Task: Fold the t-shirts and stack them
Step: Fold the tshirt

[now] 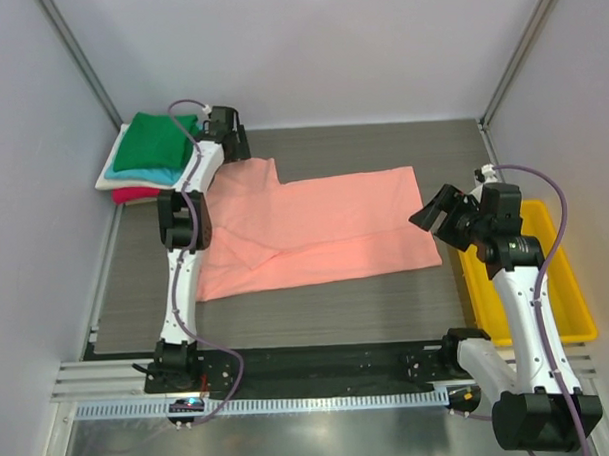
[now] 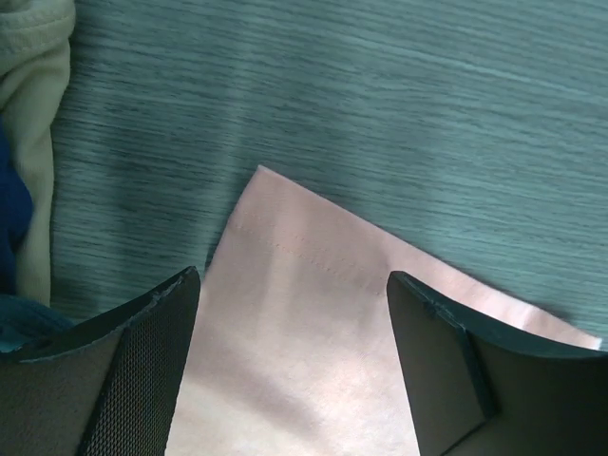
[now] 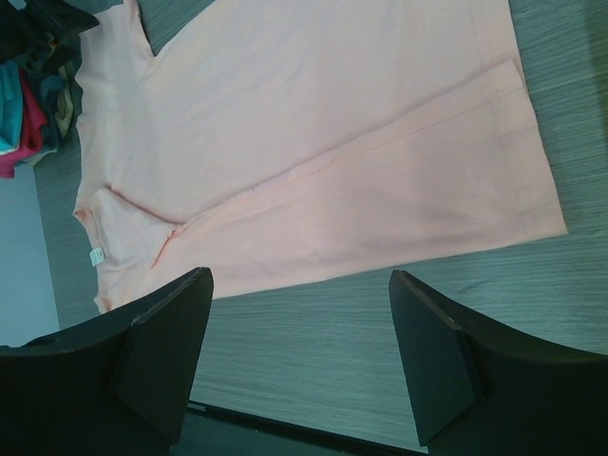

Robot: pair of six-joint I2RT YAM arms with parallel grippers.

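Note:
The salmon-pink t-shirt lies flat on the grey table, partly folded lengthwise; its white neck label shows in the right wrist view. A stack of folded t-shirts, green on top of teal, cream and red-pink, sits at the back left. My left gripper is open above the shirt's far left sleeve corner, jaws apart on either side of it, holding nothing. My right gripper is open and empty, raised beside the shirt's right edge.
A yellow plastic bin stands at the right, under the right arm. Grey walls enclose the table on three sides. A black strip and metal rail run along the near edge by the arm bases.

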